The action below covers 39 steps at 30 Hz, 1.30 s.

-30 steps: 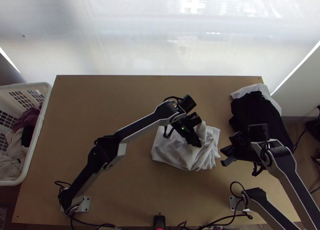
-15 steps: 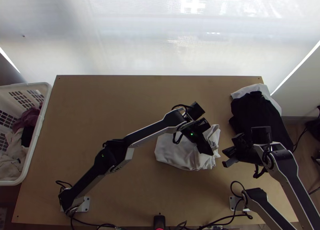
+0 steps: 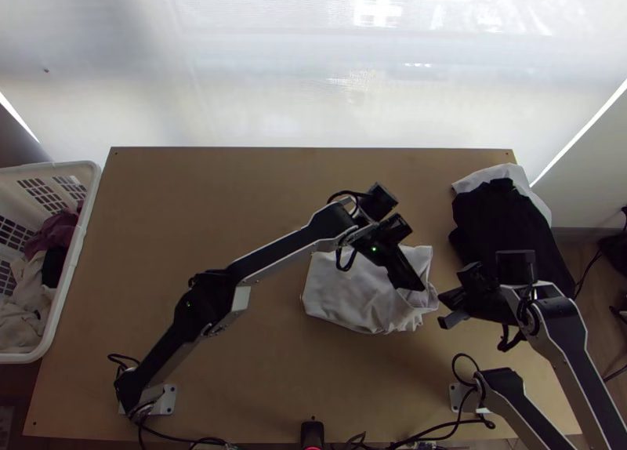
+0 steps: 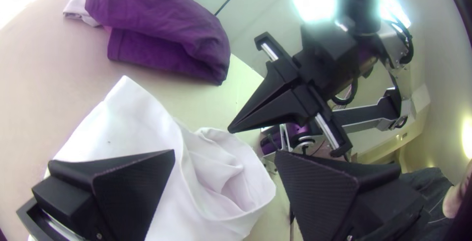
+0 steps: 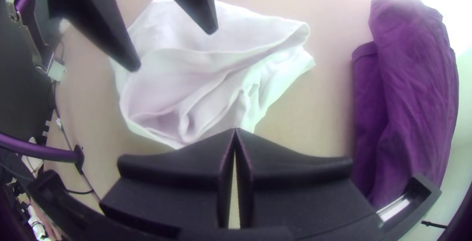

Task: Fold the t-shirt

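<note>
- Our left gripper is released, its two fingers spread wide with no cloth pinched between them; it hangs over the white t-shirt, at the end nearer the dark garment.
- Our right gripper is clenched on nothing that we can make out, its tips together beside the t-shirt, just off the near end of the dark garment.
- The t-shirt lies on the table, beside the dark garment and a little nearer the arms' bases. Its part farther from that garment looks fairly smooth; the part facing it is rucked, with a loose edge gaping into a pocket.
- The laundry basket stands well apart from the dark garment, past the table's opposite side.
- We judge the shirt gathered rather than neatly folded; the step in hand seems to be taking hold of that loose edge.
- If our left gripper closes too high, it may catch just the top layer and open the bundle instead of folding it.
- If it goes too deep, it may pinch several layers and drag the whole shirt.
- With both grippers so near each other, a careless reach by either could knock them together.
- Swinging our right gripper outward could snag the dark garment.
</note>
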### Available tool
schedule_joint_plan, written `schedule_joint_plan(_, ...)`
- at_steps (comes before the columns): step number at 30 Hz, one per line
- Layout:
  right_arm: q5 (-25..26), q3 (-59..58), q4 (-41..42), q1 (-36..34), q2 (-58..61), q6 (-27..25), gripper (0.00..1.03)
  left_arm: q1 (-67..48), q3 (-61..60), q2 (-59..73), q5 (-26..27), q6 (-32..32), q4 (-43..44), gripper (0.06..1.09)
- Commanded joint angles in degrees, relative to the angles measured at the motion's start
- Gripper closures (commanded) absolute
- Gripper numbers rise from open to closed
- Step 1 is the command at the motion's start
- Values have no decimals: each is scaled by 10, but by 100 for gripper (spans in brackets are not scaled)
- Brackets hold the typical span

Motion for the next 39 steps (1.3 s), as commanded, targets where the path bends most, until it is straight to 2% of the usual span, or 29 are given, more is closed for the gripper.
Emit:
schedule_joint_plan(1, 0, 0, -1, -2, -11, 1, 100, 21, -13, -43, 3, -1, -10, 10)
schedule_joint_plan(4, 0, 4, -1, -2, -11, 1, 100, 37, -34, -64, 1, 25, -32, 11)
schedule_joint_plan(7, -1, 14, 1, 4, 2, 2, 100, 65, -37, -76, -9, 67, -109, 14)
schedule_joint_plan(9, -2, 23, 7, 28, 16, 13, 100, 85, -64, -96, -33, 99, -140, 15)
schedule_joint_plan(11, -2, 33, 19, 67, 31, 29, 100, 110, -112, -127, -41, 114, -140, 16)
schedule_joint_plan(13, -2, 44, 31, 102, 53, 40, 100, 132, -158, -154, -50, 140, -140, 21)
schedule_joint_plan(17, -2, 70, 60, 163, 110, 49, 100, 150, -228, -191, -105, 199, -133, 31)
schedule_joint_plan(20, -3, 96, 86, 192, 157, 54, 100, 159, -255, -195, -149, 226, -117, 31)
schedule_joint_plan(24, -5, 131, 101, 220, 212, 55, 100, 176, -265, -191, -160, 241, -84, 35)
schedule_joint_plan(25, -7, 138, 108, 226, 223, 55, 100, 177, -263, -189, -161, 241, -77, 39)
schedule_joint_plan(29, -42, 141, 135, 245, 272, 57, 100, 167, -253, -169, -159, 225, -64, 71)
schedule_joint_plan(32, -63, 124, 160, 249, 301, 58, 100, 151, -253, -149, -159, 223, -64, 84)
schedule_joint_plan(34, -82, 121, 167, 248, 311, 58, 100, 146, -252, -145, -159, 198, -51, 95)
schedule_joint_plan(36, -101, 116, 177, 246, 317, 65, 100, 139, -246, -136, -156, 178, -44, 100)
schedule_joint_plan(39, -110, 108, 185, 244, 324, 65, 100, 120, -250, -122, -157, 180, -44, 100)
